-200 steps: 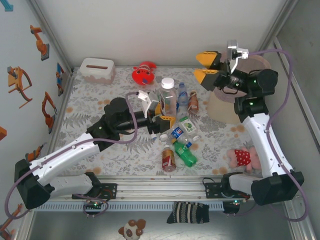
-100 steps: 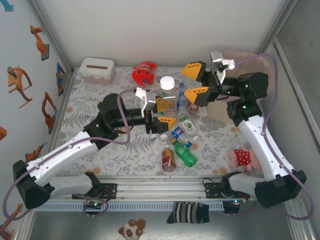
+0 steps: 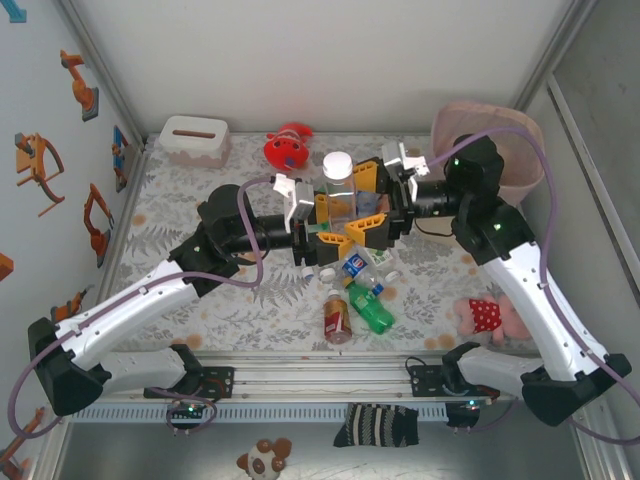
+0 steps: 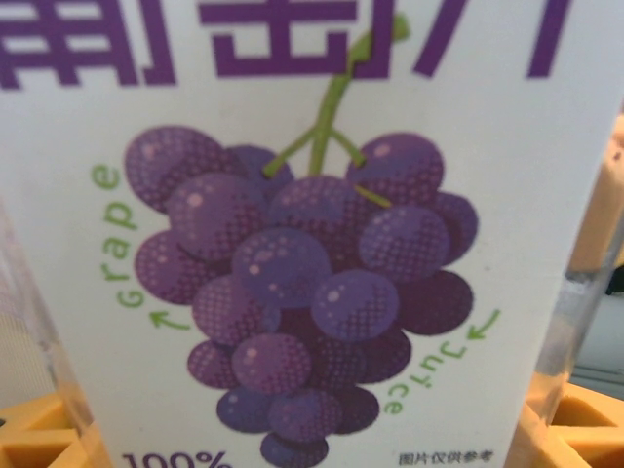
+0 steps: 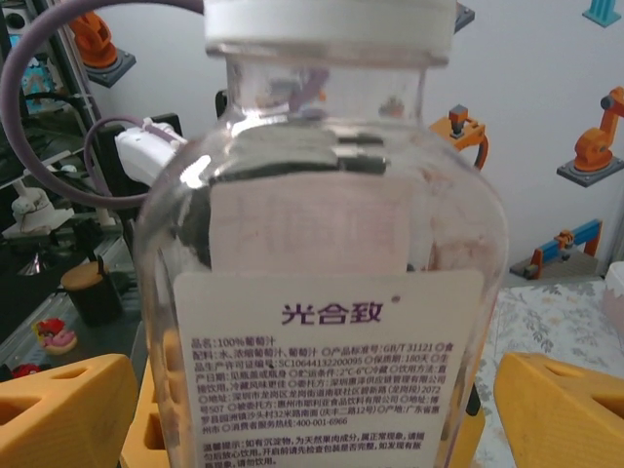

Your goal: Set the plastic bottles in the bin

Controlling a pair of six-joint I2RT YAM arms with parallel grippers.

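Seen from above, the left claw (image 3: 330,225) reaches in from the lower left and is clamped on a tall clear plastic bottle with a white cap (image 3: 338,188). The bottle is held upright at the centre of the frame, over the leaf-patterned table (image 3: 200,200). The right claw (image 3: 368,203) comes in from the right, its yellow fingers spread wide on either side of the same bottle. Whether they touch it cannot be told.

In the left wrist view, the bottle's white label (image 4: 312,244) shows a bunch of purple grapes, with yellow fingertips (image 4: 39,444) at the bottom corners. In the right wrist view, the bottle (image 5: 322,244) stands between two yellow fingers (image 5: 58,409), its back label printed with small text.

The pale pink slatted plastic bin (image 3: 522,170) sits in the upper right corner of the overhead view, behind the right arm and apart from the held bottle.

Just below the claws lies a cluster of small loose bottles (image 3: 362,262). Nearer the bottom edge are a green plastic bottle (image 3: 373,312) and a brown bottle with a red label (image 3: 337,318), side by side.

A low white tissue box (image 3: 193,140) sits at the upper left. A red plush toy (image 3: 287,150) lies at upper centre, and a pink plush toy in a red dress (image 3: 485,315) at the lower right.
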